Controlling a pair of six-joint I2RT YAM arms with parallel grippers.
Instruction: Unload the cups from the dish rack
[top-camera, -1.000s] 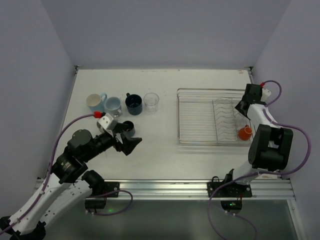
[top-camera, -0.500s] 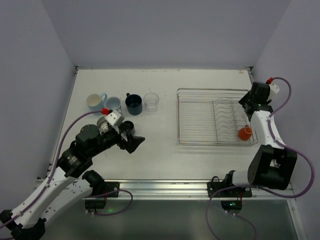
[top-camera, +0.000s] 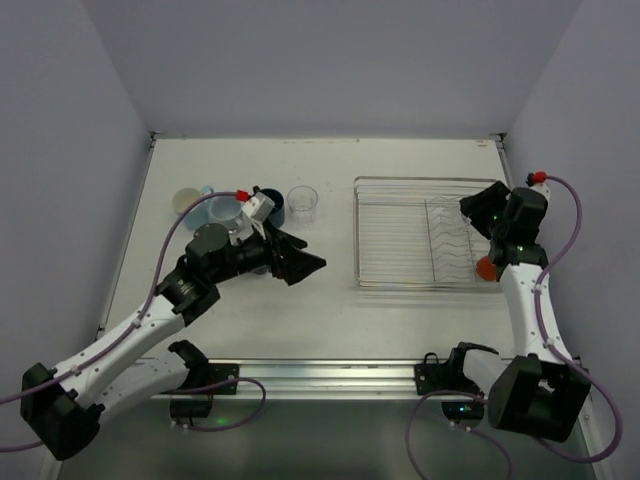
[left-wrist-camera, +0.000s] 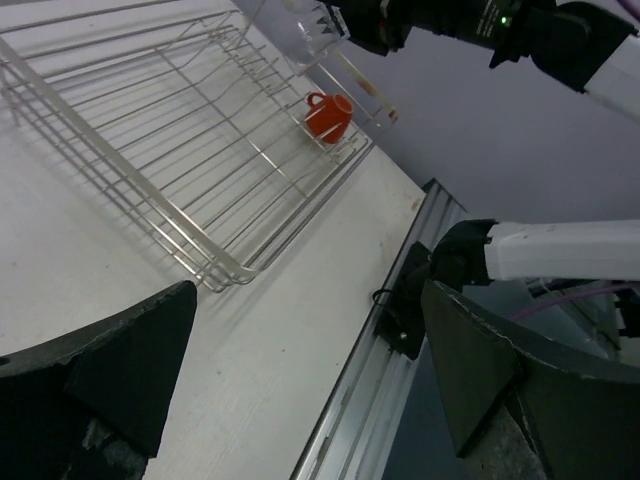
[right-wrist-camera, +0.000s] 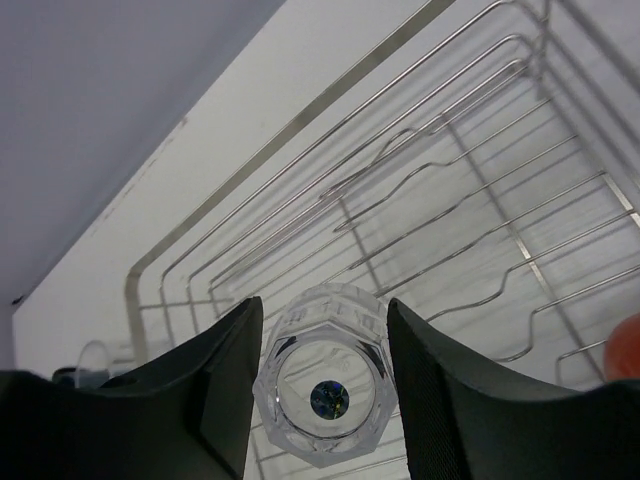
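Clear glass tumbler (right-wrist-camera: 322, 385) clamped in R hand (right-wrist-camera: 322, 410) over dish rack (top-camera: 395, 240), L hand (left-wrist-camera: 308, 320) spread wide, empty.

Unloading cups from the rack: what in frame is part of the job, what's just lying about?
Job: dish rack; orange cup inside it; glass tumbler held in right gripper; cream cup, light blue cup, clear tumbler on the table; left gripper, open and empty.
Not the job: purple cables; metal rail at the near edge.

The tumbler (right-wrist-camera: 322, 385) is clear, the cup (left-wrist-camera: 328, 116) orange, the dish rack (top-camera: 395, 236) silver.
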